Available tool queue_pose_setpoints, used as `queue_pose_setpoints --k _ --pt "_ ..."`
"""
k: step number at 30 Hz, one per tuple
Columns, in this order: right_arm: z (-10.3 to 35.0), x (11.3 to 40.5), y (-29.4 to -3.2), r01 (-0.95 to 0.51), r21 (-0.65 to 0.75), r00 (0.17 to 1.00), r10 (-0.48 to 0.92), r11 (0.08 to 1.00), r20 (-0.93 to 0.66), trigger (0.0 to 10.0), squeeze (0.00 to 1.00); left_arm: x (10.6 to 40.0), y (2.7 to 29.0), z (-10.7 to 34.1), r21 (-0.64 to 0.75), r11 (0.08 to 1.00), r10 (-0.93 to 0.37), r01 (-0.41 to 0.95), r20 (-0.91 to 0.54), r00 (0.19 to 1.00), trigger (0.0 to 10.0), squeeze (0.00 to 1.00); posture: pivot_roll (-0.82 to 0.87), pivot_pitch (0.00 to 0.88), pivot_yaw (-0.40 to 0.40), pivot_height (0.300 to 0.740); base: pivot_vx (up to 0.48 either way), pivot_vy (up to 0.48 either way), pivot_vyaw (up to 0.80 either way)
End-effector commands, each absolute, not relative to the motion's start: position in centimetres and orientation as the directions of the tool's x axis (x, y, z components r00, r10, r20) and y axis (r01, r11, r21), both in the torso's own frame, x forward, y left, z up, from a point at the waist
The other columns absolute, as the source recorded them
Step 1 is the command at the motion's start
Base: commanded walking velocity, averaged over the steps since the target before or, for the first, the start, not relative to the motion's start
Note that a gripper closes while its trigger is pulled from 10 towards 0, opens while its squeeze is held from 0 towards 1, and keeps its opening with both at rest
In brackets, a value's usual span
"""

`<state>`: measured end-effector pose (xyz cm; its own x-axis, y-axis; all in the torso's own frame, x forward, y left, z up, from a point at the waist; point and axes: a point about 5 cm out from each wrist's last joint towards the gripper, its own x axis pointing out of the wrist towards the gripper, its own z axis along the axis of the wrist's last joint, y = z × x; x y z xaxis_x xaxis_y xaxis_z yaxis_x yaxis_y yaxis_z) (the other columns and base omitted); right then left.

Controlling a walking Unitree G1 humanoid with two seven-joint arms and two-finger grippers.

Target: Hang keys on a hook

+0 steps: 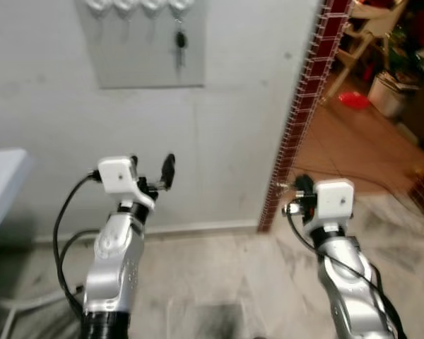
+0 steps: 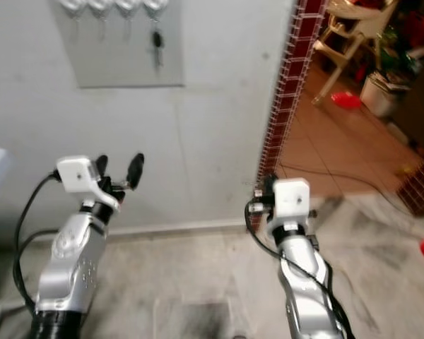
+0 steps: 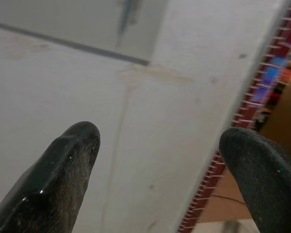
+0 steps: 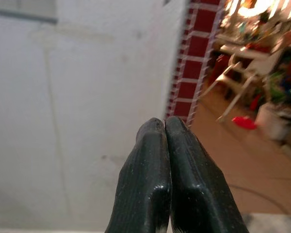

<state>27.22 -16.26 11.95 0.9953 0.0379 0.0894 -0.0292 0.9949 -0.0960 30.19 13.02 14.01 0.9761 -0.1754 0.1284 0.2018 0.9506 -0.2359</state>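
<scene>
On the white wall in front of me, high up, a grey panel (image 1: 152, 60) carries a row of pale hooks (image 1: 138, 7) along its top edge, and a dark key (image 1: 180, 41) hangs from the rightmost one, flat against the panel. The other hooks beside it look bare, though they are cut off by the top of the picture.

At my far left, the corner of a pale blue surface (image 1: 3, 169) juts in, and a black cable (image 1: 67, 212) loops away from my left wrist. My left gripper (image 1: 152, 175) is raised in front of the wall, well below the panel; its two black fingers (image 3: 58, 179) stand wide apart with nothing between them, and through the gap I see bare wall, the lower edge of the panel and a blurred streak where the key hangs.

Further right, the wall ends at a strip of dark red tiles (image 1: 304, 106) running down to the floor. My right gripper (image 4: 166, 141) is held up near the foot of that strip, fingers pressed together tip to tip, holding nothing.

Beyond the tiled edge, on my right, an orange-brown tiled floor (image 1: 353, 141) opens out, with a pale chair (image 1: 367, 28), a small red thing (image 1: 354, 99) lying on the floor and a whitish bucket-like container (image 1: 387, 95) near it. Beneath both arms, the floor is grey marbled stone (image 1: 219, 282).
</scene>
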Motion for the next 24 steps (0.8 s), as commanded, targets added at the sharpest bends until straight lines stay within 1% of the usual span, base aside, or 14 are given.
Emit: queue_pose_setpoints --k 1,11,18,24 --pt "12.5 27.3 -15.8 -0.045 -0.082 0.991 0.055 0.996 0.120 10.0 0.00 30.4 13.8 14.4 -0.211 0.961 -0.150 0.176 0.135 0.979 10.0 0.00 -0.04 0.044 -0.007 0.740 0.000 0.000 0.00" --pt "13.0 27.4 -15.9 -0.057 -0.077 0.987 0.068 0.995 0.142 10.0 0.00 30.5 13.6 14.6 -0.212 0.962 -0.143 0.171 0.140 0.980 10.0 0.00 -0.04 0.041 -0.010 0.740 0.000 0.000 0.00" --pt "14.8 27.6 -16.1 -0.066 -0.048 0.973 0.075 0.997 0.219 10.0 0.00 30.5 13.3 15.3 -0.195 0.964 -0.150 0.178 0.151 0.977 10.0 0.00 -0.04 0.035 -0.009 0.740 0.000 0.000 0.00" --pt "15.6 27.7 -16.3 -0.064 -0.042 0.967 0.072 0.997 0.245 10.0 0.00 30.5 13.2 15.9 -0.188 0.964 -0.159 0.189 0.168 0.973 10.0 0.00 -0.04 0.030 -0.010 0.740 0.000 0.000 0.00"
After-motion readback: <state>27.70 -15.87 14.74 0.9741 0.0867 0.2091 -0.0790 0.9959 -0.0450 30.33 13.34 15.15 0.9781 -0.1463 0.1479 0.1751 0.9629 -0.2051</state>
